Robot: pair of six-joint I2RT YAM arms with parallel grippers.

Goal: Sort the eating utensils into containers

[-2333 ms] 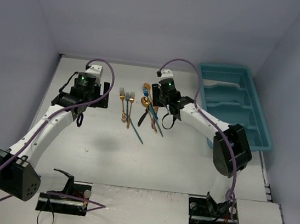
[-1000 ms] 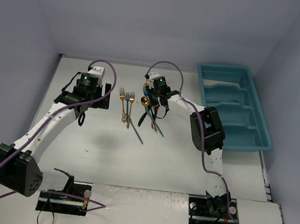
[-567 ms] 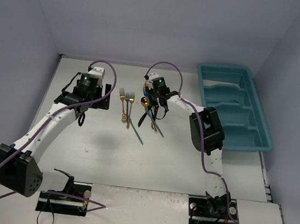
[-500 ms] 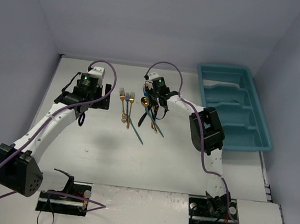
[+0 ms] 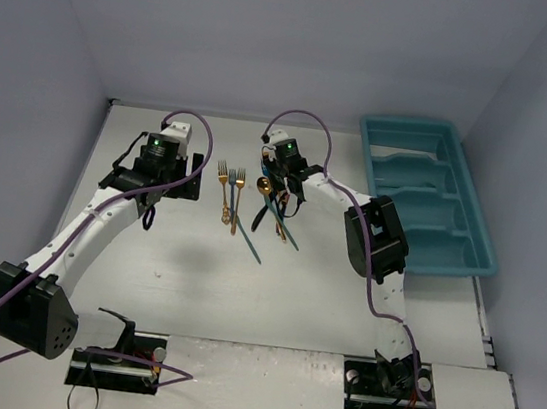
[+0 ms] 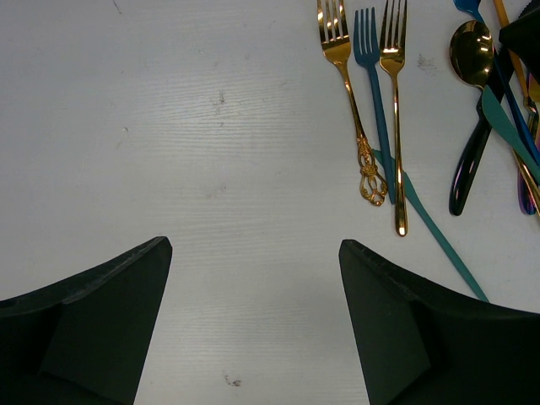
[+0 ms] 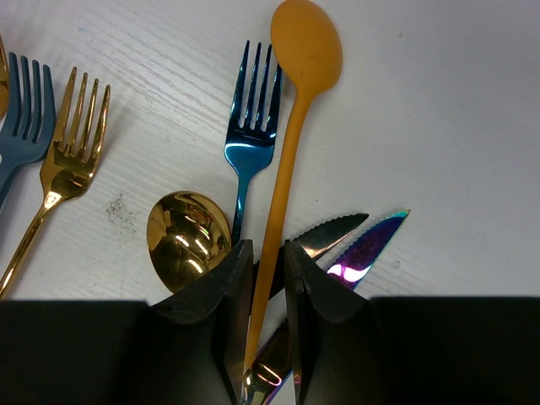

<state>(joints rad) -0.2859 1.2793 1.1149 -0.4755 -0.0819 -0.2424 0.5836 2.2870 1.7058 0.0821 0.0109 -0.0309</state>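
Forks, spoons and knives (image 5: 252, 212) lay in a small bunch at the middle of the top view, on a white table (image 5: 241, 301) with fine lines in it like wood grain. The long blue-green plastic tray (image 5: 410, 125) sat at the upper right, well apart from them, with wavy walls splitting it into parts. In the right wrist view the right gripper (image 7: 268, 253) had its two black fingers pulled in close on the thin handle of the orange spoon (image 7: 305, 51), which looked dull and smooth, its egg-shaped bowl at the top of the frame. Just left of it lay a shiny blue fork (image 7: 251, 126) and a gold spoon (image 7: 187, 236) bright as a mirror. At the right a dark knife (image 7: 325, 234) with small teeth and a purple rainbow knife (image 7: 371, 249) poked out. In the left wrist view the left gripper (image 6: 253, 261) hung wide apart over the table, with a curly-handled gold fork (image 6: 350, 101), a dull blue-green fork (image 6: 377, 101) and a plain gold fork (image 6: 396, 126) side by side at the upper right
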